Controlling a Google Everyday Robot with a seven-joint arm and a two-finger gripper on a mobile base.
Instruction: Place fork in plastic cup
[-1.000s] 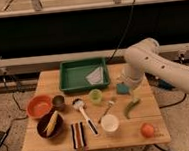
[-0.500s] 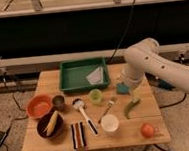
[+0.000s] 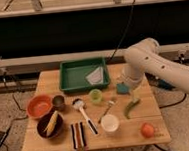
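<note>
- Plastic cup (image 3: 95, 95): stands upright mid-table, just before the green tray's (image 3: 84, 87) front rim, mouth up to receive.
- Fork (image 3: 107, 110): lies flat just right of the cup, toward the front edge, unheld.
- Gripper (image 3: 134, 94): hangs near the right edge above the green pepper (image 3: 132, 108). The arm is bent downward and its grip cannot be told.

The gripper (image 3: 135, 94) has not moved, still hanging just above the green pepper (image 3: 132, 108) near the right edge.
</note>
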